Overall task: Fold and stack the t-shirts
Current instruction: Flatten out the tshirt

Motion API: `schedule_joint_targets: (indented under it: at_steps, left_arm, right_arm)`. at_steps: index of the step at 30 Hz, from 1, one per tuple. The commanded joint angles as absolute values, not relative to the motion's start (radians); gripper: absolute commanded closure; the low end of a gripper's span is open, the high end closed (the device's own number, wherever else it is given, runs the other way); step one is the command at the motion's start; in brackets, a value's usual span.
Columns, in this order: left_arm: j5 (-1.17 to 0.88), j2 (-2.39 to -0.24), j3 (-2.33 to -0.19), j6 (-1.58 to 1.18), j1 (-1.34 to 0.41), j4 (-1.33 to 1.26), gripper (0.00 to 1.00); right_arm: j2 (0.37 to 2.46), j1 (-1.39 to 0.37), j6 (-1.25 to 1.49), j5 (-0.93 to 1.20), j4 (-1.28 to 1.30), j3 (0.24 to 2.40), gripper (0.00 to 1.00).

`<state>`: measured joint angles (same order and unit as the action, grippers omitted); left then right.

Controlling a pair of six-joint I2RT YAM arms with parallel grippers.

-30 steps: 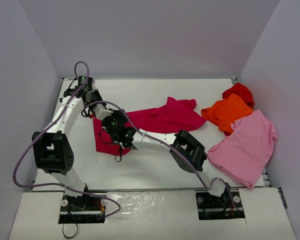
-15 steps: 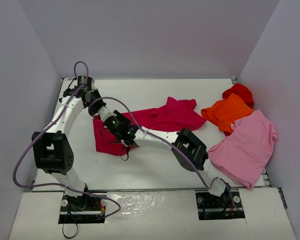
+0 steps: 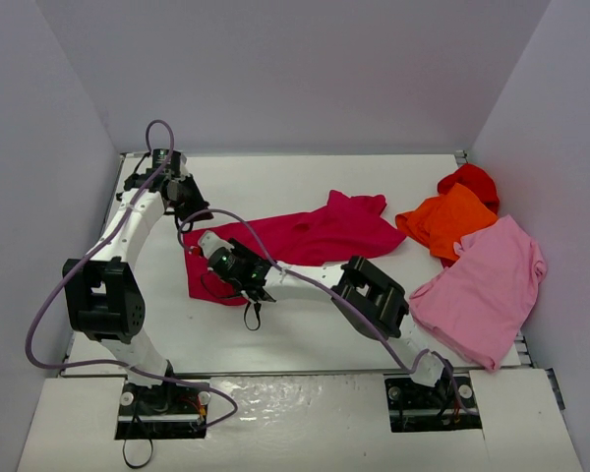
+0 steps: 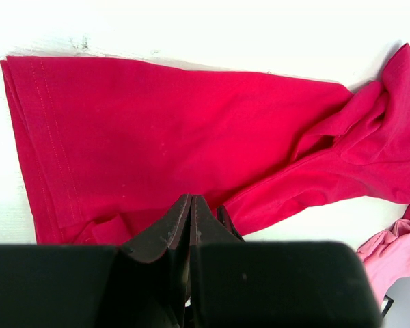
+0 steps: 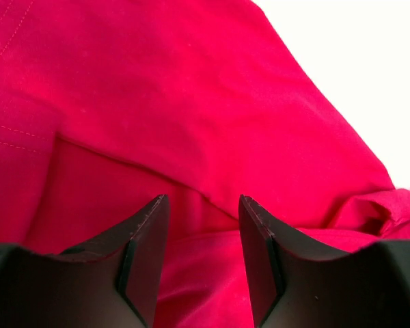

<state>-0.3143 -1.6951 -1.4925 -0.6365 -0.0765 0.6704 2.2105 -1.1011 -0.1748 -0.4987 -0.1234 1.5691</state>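
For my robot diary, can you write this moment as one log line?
crimson shirt: unfolded | left jaws: shut | right jaws: open above it | folded shirts: none

Cannot see most of the bright red t-shirt (image 3: 469,180), tucked behind the orange t-shirt (image 3: 447,220). From above, lose the left part of the crimson t-shirt (image 3: 320,234) under the right arm (image 3: 315,277). Cannot tell from its own wrist view whether the left gripper (image 4: 190,198), pressed together, pinches cloth. See only a corner of the light pink t-shirt (image 4: 389,253) there. Lose the base of the right gripper (image 5: 203,199) past the bottom edge.
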Motion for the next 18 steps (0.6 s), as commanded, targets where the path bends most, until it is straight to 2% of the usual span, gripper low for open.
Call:
schedule_joint_targets:
  at_steps: [1,18]
  left_arm:
    - [-0.324,-1.645,-1.511,-0.639,-0.069,0.635,1.0]
    - [-0.328,-1.652,-1.513,-0.638,-0.066,0.638,1.0]
  right_arm:
    - [2.199,-1.108,-0.175,-0.494,-0.16,1.635,0.58]
    - [2.327,-1.079,-0.194,-0.439,-0.16,1.752,0.58]
